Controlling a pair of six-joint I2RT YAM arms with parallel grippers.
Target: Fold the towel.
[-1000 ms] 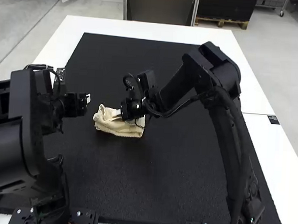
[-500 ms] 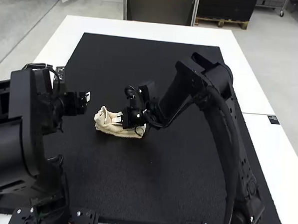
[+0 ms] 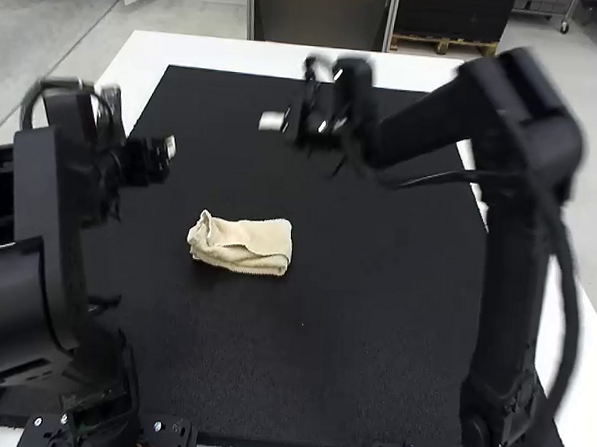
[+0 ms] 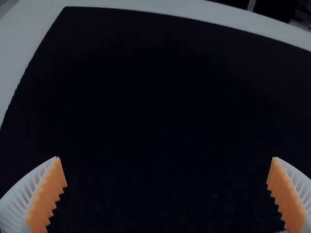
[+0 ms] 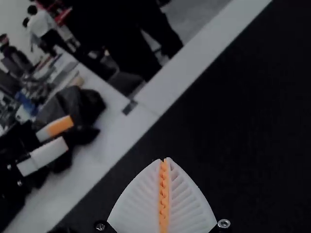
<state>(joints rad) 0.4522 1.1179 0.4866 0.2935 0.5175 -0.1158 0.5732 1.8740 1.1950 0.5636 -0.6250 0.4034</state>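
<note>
Towel (image 3: 242,243): cream, flat on the black mat (image 3: 323,335), between the two arms, nearer the left. Folded into a compact oblong bundle, with a slanting flap edge across the top and a puffed, crumpled end toward the left arm. Layers: cannot tell how many.

Step in hand, by judgement: main folds probably made, on to checking or tidying. Next, if counting the bundle as finished: leave alone. If not: bring either gripper down low over the crumpled end, press flat, then nudge the flap square. Pinch only lightly; risk of dragging the top layer loose and undoing the fold.

Right gripper (image 5: 164,160): over the far part of the mat, well apart from the towel, with jaws pressed together on nothing. Left gripper (image 4: 166,158): off to the towel's left, with jaws spread wide, empty.

Surface: mat dark and smooth-lying, on a white table (image 3: 197,53) with a pale border beyond the mat's edges. Room, from the right wrist view: pale floor (image 5: 197,22) past the table, dim.
</note>
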